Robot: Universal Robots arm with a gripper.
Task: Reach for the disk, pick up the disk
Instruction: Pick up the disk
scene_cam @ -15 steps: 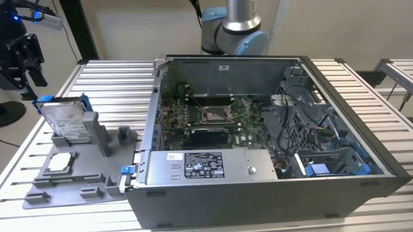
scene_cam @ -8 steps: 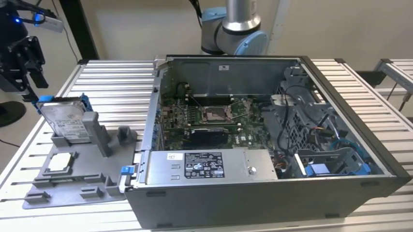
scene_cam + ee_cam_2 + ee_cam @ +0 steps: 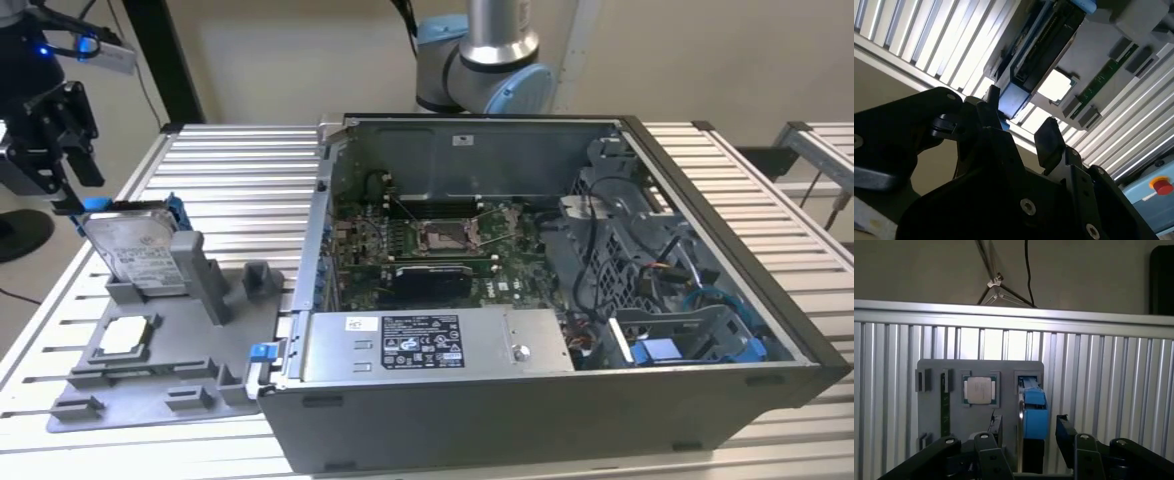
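One black gripper hangs at the exterior view's left, just above the disk. The disk stands on edge in a grey stand on the slatted table. In the first wrist view, the fingers are spread wide either side of the disk's blue-edged top, holding nothing. An open computer case sits to the exterior view's right.

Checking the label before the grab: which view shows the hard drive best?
The exterior view: the hard drive stands upright in the grey stand, its labelled face showing. Both wrist views catch it edge-on, its blue bracket foremost.
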